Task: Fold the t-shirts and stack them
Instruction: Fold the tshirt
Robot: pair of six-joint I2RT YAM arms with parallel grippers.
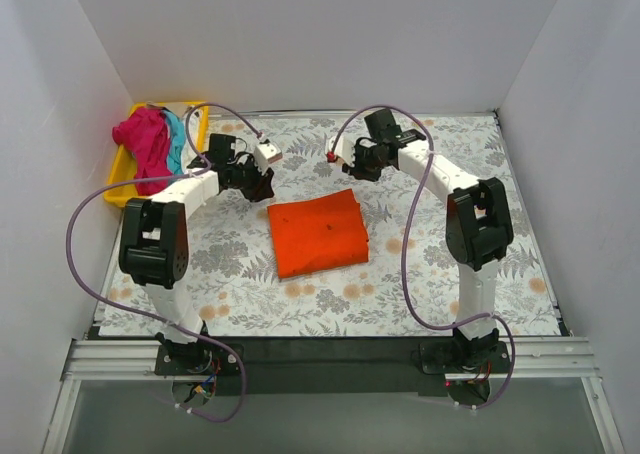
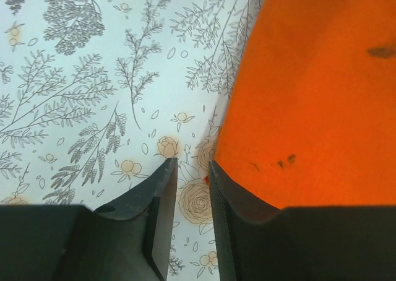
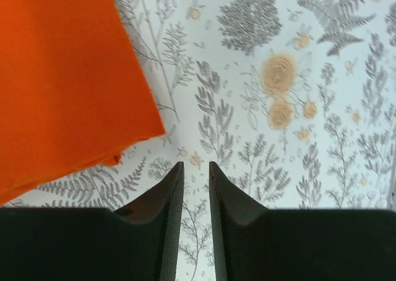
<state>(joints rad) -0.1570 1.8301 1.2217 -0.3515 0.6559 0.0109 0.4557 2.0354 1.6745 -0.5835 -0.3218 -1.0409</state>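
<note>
A folded vivid orange t-shirt (image 1: 316,232) lies flat in the middle of the floral tablecloth. It fills the right part of the left wrist view (image 2: 315,89) and the upper left of the right wrist view (image 3: 62,77). My left gripper (image 1: 258,186) hovers just beyond the shirt's far left corner, its jaws slightly apart with nothing between them (image 2: 193,163). My right gripper (image 1: 356,166) hovers beyond the shirt's far right corner, its jaws also slightly apart and empty (image 3: 196,164). A magenta t-shirt (image 1: 140,139) and a teal t-shirt (image 1: 176,142) lie crumpled in the tray.
A yellow plastic tray (image 1: 122,182) stands at the back left by the white wall. White walls close in the left, back and right sides. Purple cables loop from both arms over the table.
</note>
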